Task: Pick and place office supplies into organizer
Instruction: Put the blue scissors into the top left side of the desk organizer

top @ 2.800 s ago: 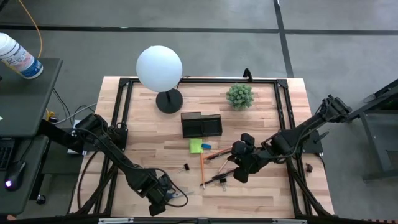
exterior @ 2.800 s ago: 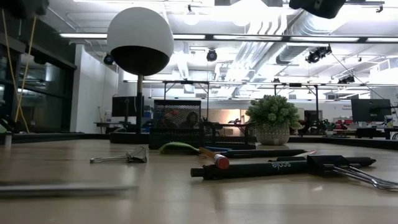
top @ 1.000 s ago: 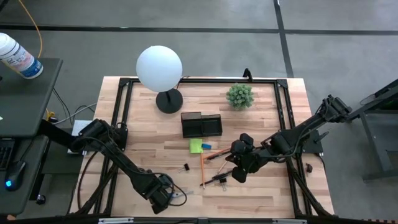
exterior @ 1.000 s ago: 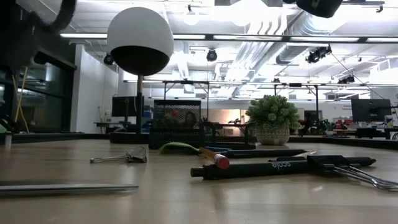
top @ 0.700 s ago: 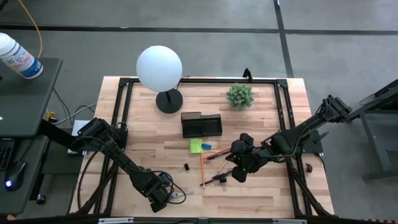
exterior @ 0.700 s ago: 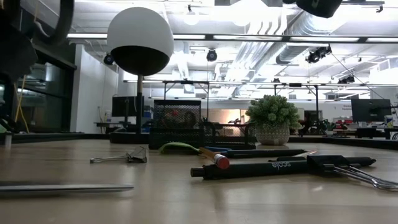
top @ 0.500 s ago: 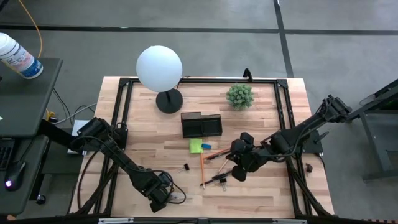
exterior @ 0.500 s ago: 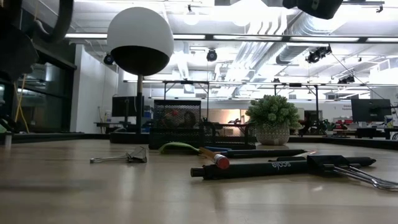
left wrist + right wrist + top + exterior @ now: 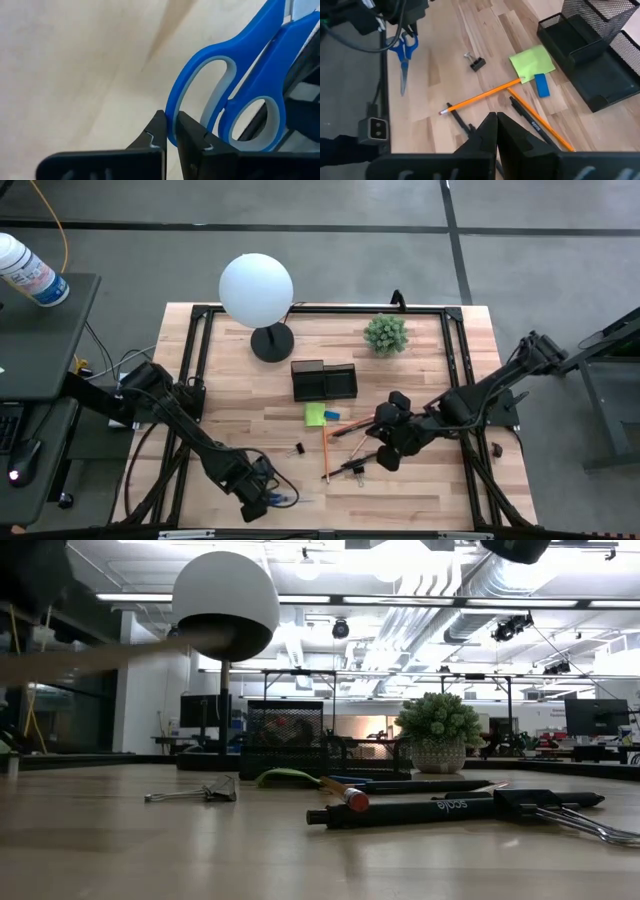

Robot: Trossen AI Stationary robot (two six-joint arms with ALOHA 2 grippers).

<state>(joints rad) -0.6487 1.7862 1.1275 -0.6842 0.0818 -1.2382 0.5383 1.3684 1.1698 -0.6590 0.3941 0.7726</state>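
Blue-handled scissors [image 9: 235, 95] now clamped by one handle loop in left gripper [image 9: 170, 134], lifted clear of tabletop, well apart from organizer [image 9: 323, 380]. Carry to organizer pending. Right gripper [image 9: 495, 120] clenched, empty.

Two matte-black jointed arms of blocky segments trail thin dark cables, the left gripper [image 9: 170, 135] and right gripper [image 9: 496, 131] each ending in two flat black fingers with pointed, wedge-like tips
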